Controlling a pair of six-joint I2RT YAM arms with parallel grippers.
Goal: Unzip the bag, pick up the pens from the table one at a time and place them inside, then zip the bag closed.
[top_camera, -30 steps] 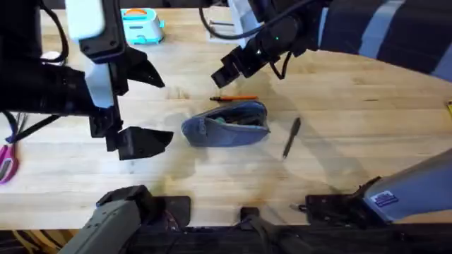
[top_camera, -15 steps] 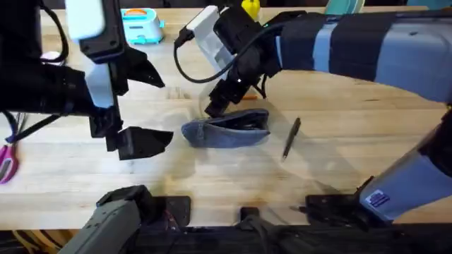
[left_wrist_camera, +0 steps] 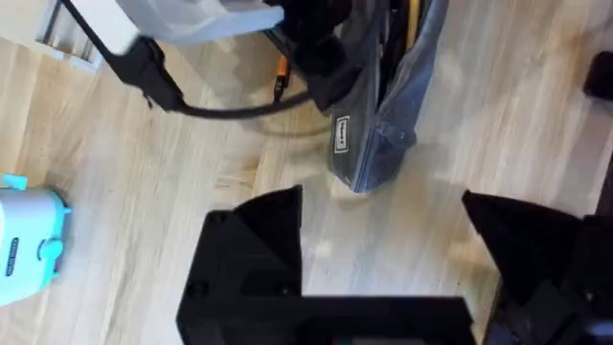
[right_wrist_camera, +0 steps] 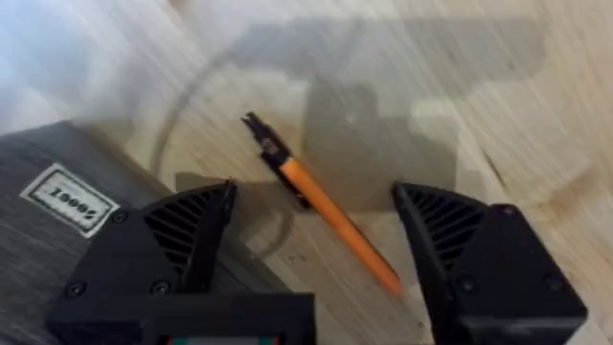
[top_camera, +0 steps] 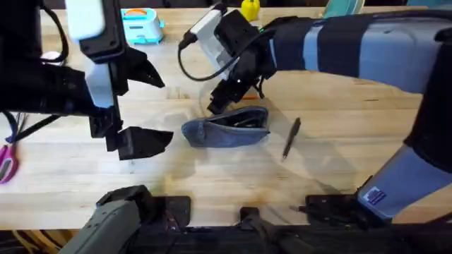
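Bag (top_camera: 227, 127) mid-table, label (right_wrist_camera: 70, 195) reading "10005"; orange pen (right_wrist_camera: 326, 213) between wide-open, empty right gripper (right_wrist_camera: 316, 240), lower than a second ago; left gripper (left_wrist_camera: 383, 240) open, empty, at bag's 9 o'clock.

Pink scissors (top_camera: 6, 164), teal gadget (top_camera: 141, 25), yellow object (top_camera: 250, 9)

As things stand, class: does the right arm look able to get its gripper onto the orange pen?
Probably yes. The right gripper is open directly over the orange pen, which lies on bare table beside the bag, nothing covering it.
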